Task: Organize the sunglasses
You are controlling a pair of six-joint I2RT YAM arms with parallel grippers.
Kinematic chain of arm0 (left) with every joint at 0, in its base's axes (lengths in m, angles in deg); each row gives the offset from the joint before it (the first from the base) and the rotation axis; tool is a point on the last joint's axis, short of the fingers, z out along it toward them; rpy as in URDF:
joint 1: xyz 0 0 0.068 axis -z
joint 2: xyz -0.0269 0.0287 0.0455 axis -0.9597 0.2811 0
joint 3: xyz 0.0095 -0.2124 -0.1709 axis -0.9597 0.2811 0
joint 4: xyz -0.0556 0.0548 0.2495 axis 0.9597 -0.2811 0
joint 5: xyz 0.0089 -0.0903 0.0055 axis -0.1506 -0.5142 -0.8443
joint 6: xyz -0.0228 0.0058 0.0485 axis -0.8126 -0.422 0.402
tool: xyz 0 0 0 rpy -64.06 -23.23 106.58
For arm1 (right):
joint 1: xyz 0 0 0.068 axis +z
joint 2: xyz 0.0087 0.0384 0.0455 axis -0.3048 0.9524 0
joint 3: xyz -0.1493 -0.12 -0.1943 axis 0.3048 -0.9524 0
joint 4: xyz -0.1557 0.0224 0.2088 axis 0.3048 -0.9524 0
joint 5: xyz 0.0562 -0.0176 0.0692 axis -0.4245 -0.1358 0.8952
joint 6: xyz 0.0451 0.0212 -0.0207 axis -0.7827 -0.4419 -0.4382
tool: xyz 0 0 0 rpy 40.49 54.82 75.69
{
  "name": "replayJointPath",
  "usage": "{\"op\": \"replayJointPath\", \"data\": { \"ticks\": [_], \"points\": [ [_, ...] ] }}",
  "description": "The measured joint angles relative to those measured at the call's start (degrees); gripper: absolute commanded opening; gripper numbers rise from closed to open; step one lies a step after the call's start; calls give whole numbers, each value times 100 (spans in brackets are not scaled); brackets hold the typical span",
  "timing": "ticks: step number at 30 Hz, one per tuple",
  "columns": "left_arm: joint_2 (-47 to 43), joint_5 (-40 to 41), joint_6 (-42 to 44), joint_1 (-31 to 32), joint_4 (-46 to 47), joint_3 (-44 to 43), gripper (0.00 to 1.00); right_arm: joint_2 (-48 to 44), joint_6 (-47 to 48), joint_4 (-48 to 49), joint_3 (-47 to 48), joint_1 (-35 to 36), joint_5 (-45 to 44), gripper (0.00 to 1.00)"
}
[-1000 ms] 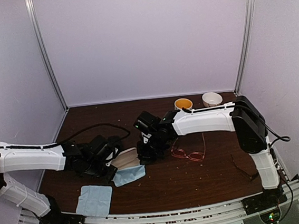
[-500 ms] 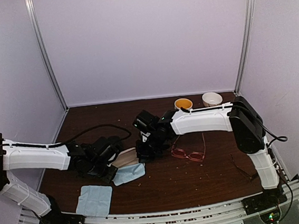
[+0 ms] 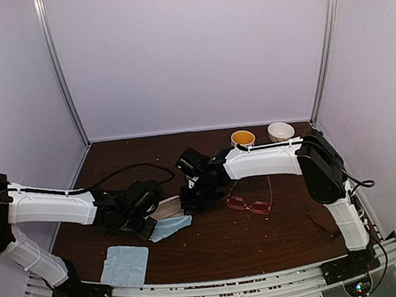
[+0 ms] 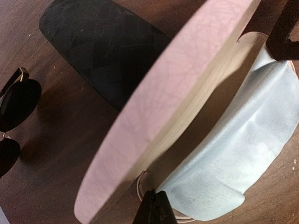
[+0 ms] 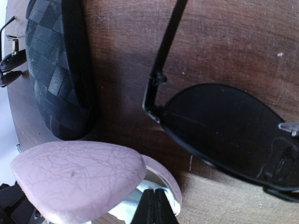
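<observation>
Dark brown wood formed the table (image 3: 215,252). Seen from above, the translucent pink-red sunglasses (image 3: 251,204) lay unfolded at about 3 o'clock from the two wrists. Their front ran from 9 to 4 o'clock and their temples pointed to 12 o'clock, toward the back wall. The thin black-framed glasses (image 3: 322,223) lay at 5 o'clock near the right arm's base, long axis from 11 to 5 o'clock. In the right wrist view the dark-lensed sunglasses (image 5: 224,123) lay flat on the wood at 3 o'clock of the black hard case (image 5: 56,70), one temple stretching toward 12 o'clock of that view. The pink hard case (image 3: 167,206) stood open between the arms, with a light-blue cloth (image 4: 243,149) spilling from its lower half. The left gripper (image 4: 156,211) had its fingertips pressed together at that case's rim; whether they pinched the cloth could not be told. The right gripper (image 5: 154,207) was closed too, tips together beside the pink case's edge. A second light-blue cloth (image 3: 125,265) lay flat at 7 o'clock. An orange bowl (image 3: 242,138) and a white bowl (image 3: 280,131) sat at 1 o'clock by the back wall.
</observation>
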Motion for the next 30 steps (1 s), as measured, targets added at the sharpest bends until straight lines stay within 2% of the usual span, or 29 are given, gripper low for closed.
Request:
{"op": "replayJointPath", "data": {
  "ticks": [30],
  "points": [
    [319, 310, 7, -2, 289, -7, 0, 15, 9, 192, 2, -37, -162, 0]
  ]
}}
